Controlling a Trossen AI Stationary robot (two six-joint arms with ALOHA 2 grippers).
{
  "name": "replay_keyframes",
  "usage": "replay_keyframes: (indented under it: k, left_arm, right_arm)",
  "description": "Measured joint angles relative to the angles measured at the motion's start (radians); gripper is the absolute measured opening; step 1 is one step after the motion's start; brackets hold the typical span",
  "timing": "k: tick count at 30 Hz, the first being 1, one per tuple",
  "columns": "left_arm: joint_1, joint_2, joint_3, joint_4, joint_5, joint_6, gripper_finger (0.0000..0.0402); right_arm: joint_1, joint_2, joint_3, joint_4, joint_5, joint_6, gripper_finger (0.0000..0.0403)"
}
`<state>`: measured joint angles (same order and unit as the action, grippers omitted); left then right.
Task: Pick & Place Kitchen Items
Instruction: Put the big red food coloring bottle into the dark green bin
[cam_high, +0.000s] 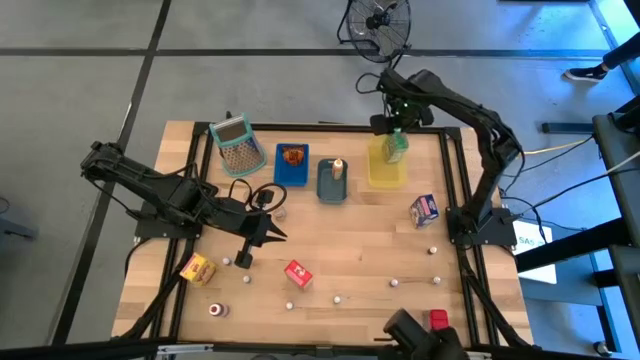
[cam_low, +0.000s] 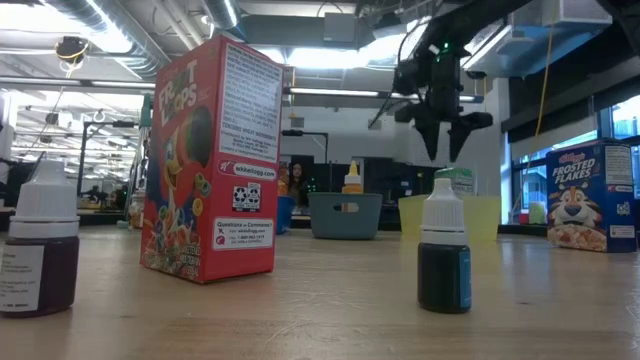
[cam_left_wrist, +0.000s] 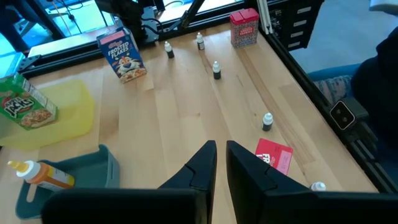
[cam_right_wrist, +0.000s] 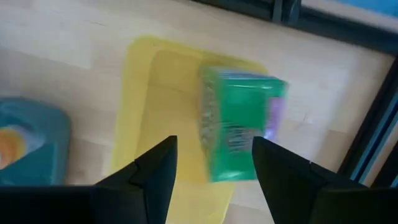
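A green carton (cam_right_wrist: 239, 124) stands in the yellow tray (cam_high: 385, 172) at the table's far right; it also shows in the left wrist view (cam_left_wrist: 22, 106). My right gripper (cam_right_wrist: 214, 168) hangs open straight above the green carton, fingers pointing down, clear of it (cam_low: 441, 140). My left gripper (cam_left_wrist: 221, 165) is shut on nothing and held above the table's left middle (cam_high: 268, 233). A red carton (cam_high: 298, 273), a yellow-orange carton (cam_high: 198, 268) and a blue-white carton (cam_high: 425, 209) stand on the wood, with small white-capped bottles (cam_low: 444, 250) scattered near the front.
A blue tray (cam_high: 292, 175) holding a brown packet, a grey tray (cam_high: 323, 188) holding an orange-tipped bottle and a mesh basket (cam_high: 232, 145) line the far edge. A dark bottle (cam_high: 217, 310) stands near the front left. Bare wood lies mid-table.
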<state>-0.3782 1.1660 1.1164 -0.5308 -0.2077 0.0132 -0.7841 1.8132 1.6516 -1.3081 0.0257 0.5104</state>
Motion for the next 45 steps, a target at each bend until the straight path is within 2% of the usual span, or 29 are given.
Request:
replay_keyframes:
  k: [7, 13, 18, 22, 26, 32, 39, 45]
  left_arm:
    - [0.0, 0.0, 0.0, 0.0, 0.0, 0.0, 0.0031]
    - [0.0, 0.0, 0.0, 0.0, 0.0, 0.0, 0.0031]
    - [0.0, 0.0, 0.0, -0.001, 0.0, 0.0, 0.0031]
    - [0.0, 0.0, 0.0, -0.001, 0.0, 0.0, 0.0031]
    - [0.0, -0.001, 0.0, -0.001, 0.0, -0.001, 0.0031]
    - [0.0, -0.001, 0.0, -0.001, -0.001, -0.002, 0.0031]
    - [0.0, -0.001, 0.0, -0.001, -0.001, -0.003, 0.0031]
    - [0.0, -0.001, 0.0, -0.001, -0.001, -0.003, 0.0031]
  right_arm:
    - [0.037, -0.086, 0.061, -0.012, 0.048, -0.043, 0.0211]
    - [0.102, -0.193, 0.094, -0.021, 0.046, -0.11, 0.0211]
    - [0.195, -0.297, 0.095, -0.018, -0.005, -0.2, 0.0211]
    - [0.286, -0.36, 0.095, -0.016, -0.012, -0.308, 0.0211]
    - [0.371, -0.395, 0.095, -0.042, -0.015, -0.351, 0.0211]
    - [0.48, -0.408, 0.095, -0.086, -0.064, -0.317, 0.0211]
    - [0.634, -0.408, 0.095, -0.103, -0.066, -0.297, 0.0211]
    - [0.738, -0.408, 0.095, -0.165, -0.067, -0.214, 0.0211]
